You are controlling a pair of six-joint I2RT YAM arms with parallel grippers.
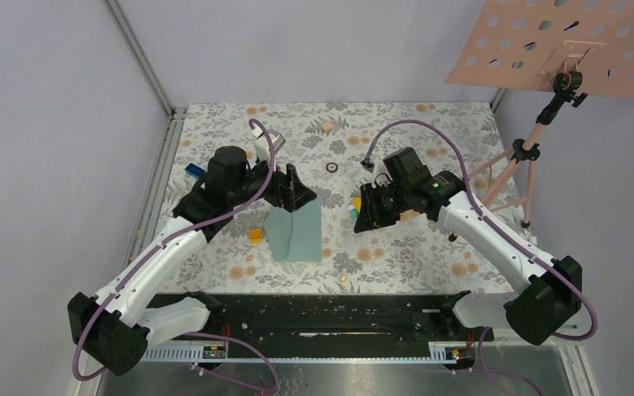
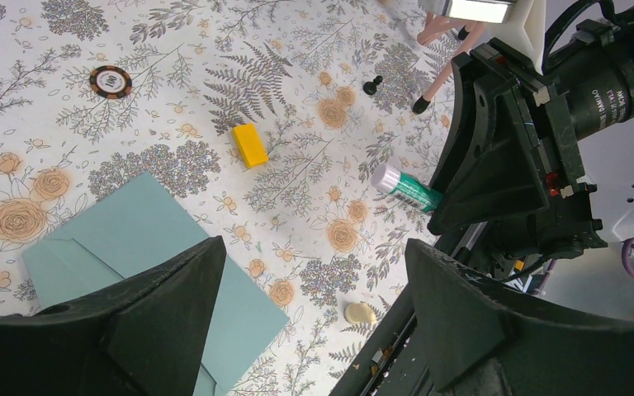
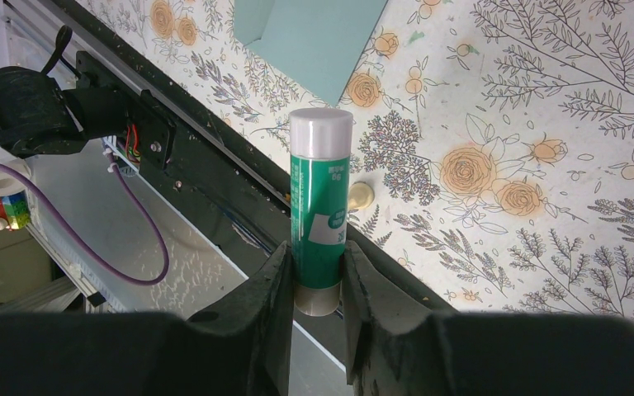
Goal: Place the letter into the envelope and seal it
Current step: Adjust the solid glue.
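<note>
Sealing looks to be the step we are on. Our right gripper (image 3: 318,247) is clamped on a green glue stick (image 3: 320,165), its jaws narrow around the lower end, and the white cap is on.

Our left gripper (image 2: 312,247) hangs with its jaws wide and nothing between them. It is just over the far edge of the envelope (image 1: 299,238), which lies flat a little left of the middle of the surface (image 1: 429,247), nearer the near edge. We see no letter anywhere; it may be inside the envelope, but we cannot tell.

To do this well, we judge that the cap has to come off first, and the open left jaws are placed to pull it. After that we would pin the envelope near a corner so it cannot slide, then draw the glue lightly along the flap. We cannot tell whether that flap lies open or folded.

We count:
- one envelope
- one glue stick
- no letter in view
- one yellow block (image 2: 250,145)
- one orange block (image 1: 254,235)
- one blue block (image 1: 191,172)
- one poker chip (image 2: 110,81)
- one pale nub (image 2: 361,312) by the near edge
- one tan nub (image 1: 327,126) by the far edge
- one pink board (image 1: 561,41) on a stand
</note>
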